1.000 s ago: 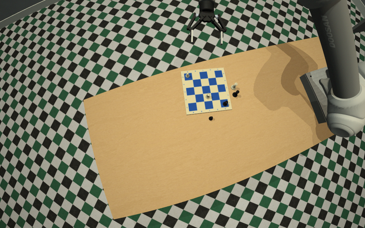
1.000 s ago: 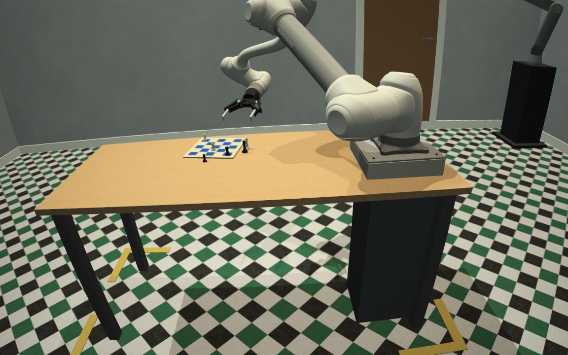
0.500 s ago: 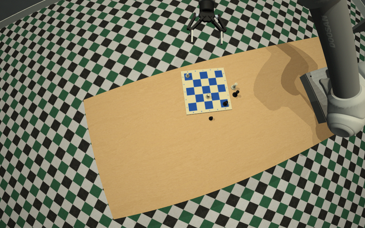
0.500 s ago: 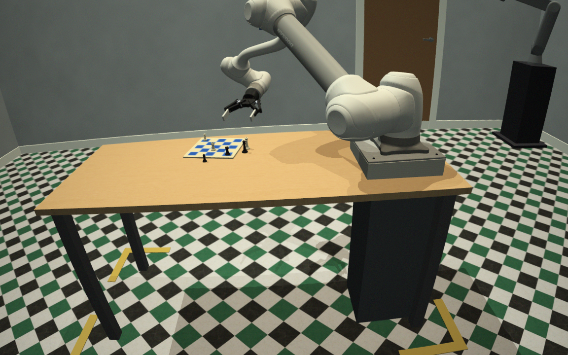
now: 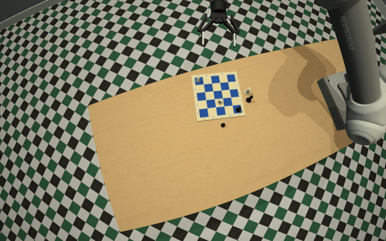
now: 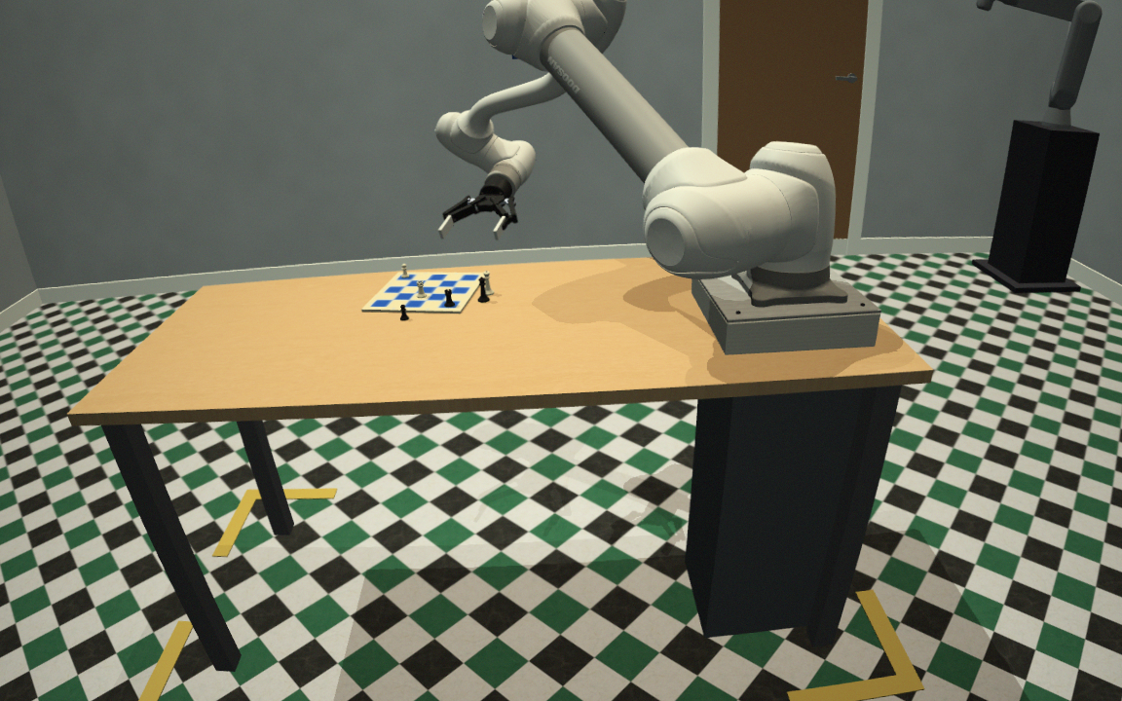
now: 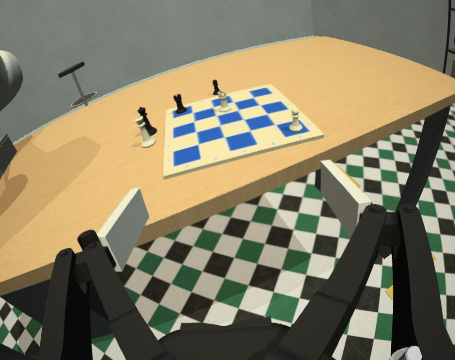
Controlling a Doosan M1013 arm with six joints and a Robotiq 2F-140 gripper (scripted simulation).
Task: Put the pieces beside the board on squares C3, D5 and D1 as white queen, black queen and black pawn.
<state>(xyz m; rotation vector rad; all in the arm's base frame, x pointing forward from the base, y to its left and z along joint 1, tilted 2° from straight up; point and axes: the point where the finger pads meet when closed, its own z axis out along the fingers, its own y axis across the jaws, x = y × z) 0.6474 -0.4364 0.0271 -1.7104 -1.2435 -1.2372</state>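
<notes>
White queen (image 5: 248, 90), black queen (image 5: 249, 98) just beside board (image 5: 201, 117); black pawn (image 5: 222, 125) on tabletop (image 5: 158, 167); tool (image 5: 218, 39) spread, holding nothing.

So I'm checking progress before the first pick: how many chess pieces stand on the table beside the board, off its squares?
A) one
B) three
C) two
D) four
B: the white queen and black queen stand together off one edge of the board, the black pawn off another, and the open gripper holds nothing.
</notes>
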